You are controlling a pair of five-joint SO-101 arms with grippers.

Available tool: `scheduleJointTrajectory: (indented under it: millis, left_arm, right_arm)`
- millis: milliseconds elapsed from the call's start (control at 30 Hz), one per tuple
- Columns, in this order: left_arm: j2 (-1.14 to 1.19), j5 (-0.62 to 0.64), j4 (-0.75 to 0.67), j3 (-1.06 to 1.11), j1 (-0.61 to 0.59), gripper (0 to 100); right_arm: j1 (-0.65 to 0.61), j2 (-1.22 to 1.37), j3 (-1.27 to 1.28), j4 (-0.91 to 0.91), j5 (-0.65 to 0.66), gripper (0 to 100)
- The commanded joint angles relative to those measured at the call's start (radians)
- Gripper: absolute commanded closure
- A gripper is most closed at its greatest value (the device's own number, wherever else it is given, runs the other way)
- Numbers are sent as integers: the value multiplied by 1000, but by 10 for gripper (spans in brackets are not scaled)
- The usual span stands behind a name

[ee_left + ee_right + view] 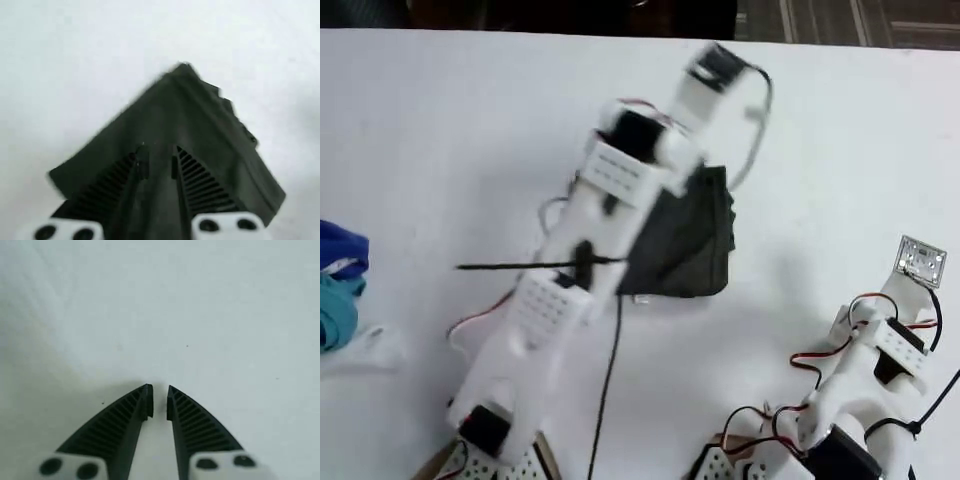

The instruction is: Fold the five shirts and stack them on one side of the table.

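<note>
A dark folded shirt lies on the white table near the middle. My left arm stretches from the near edge over the shirt's left part. In the left wrist view the same dark shirt lies flat under my left gripper, whose fingertips stand almost together with nothing between them. My right gripper hovers over bare table, its fingers nearly touching and empty. The right arm sits folded at the near right.
At the table's left edge lies a heap of unfolded shirts: a blue one, a teal one and a white one. A black cable runs down from the left arm. Bare table lies to the far left and right.
</note>
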Motion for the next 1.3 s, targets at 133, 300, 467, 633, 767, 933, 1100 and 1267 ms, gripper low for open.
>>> scheduleJointTrajectory:
  millis: [133,300,467,633,767,933,1100,1267]
  left_arm:
    - [-442,-2,21,424,-183,897]
    - [-758,-5,11,895,-310,898]
    - [-1060,-37,-135,1379,-463,898]
    - [-1301,-118,-385,1923,-601,898]
    - [-1455,-144,-580,2270,-703,898]
    - [-1590,-144,-779,2560,-738,897]
    - [-1660,-146,-937,2721,-738,896]
    - [-1674,-146,-1065,2835,-736,896]
  right_arm:
    - [-5,2,-14,-15,6,940]
    - [-5,2,-14,-15,6,940]
    - [-5,2,-14,-15,6,942]
    - [-36,2,-14,-10,15,939]
    - [-148,2,-57,74,91,939]
    - [-380,4,-311,415,18,939]
    - [-613,4,-575,634,-21,939]
    - [-820,7,-606,656,-15,939]
